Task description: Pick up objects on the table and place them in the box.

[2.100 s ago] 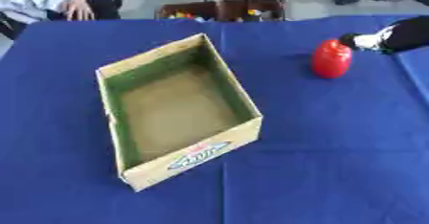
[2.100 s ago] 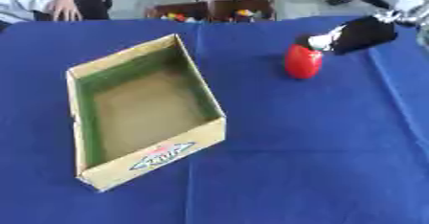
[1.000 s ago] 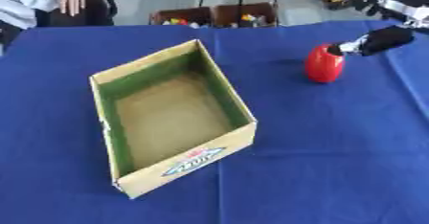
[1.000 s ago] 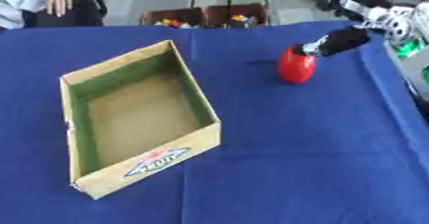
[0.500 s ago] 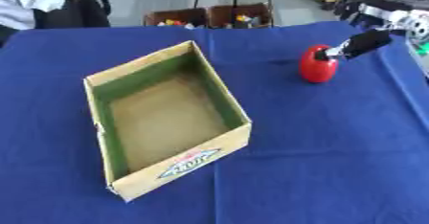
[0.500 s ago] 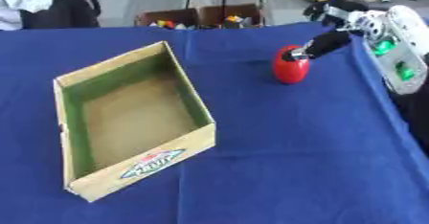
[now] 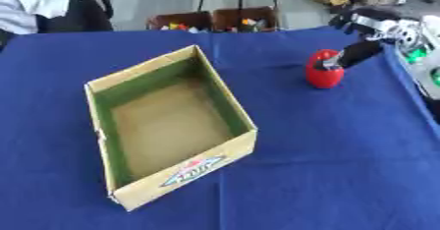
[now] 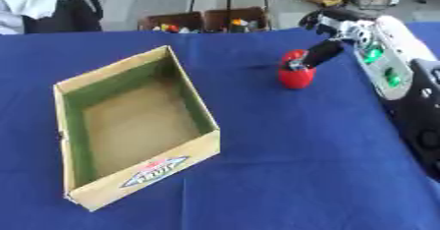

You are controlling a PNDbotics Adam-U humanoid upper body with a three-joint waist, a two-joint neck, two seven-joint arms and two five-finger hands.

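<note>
Right robot hand point(image 7: 357, 54) has swung further in from the far right since two seconds ago; only its thumb is now at the red object point(image 7: 324, 70), which stands where it stood on the blue table point(image 7: 343, 150), far right of the box point(image 7: 185, 172). The fingers are not yet closed on it. We judge the grasp is beginning. Box holds nothing. Left robot hand not seen.

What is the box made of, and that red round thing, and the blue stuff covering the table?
The box looks like cardboard: tan matte walls, folded edges, green lining inside, a printed label. The red round thing seems smooth plastic, with a faint sheen, though that is uncertain. The blue cover looks like soft matte cloth, with slight creases.
</note>
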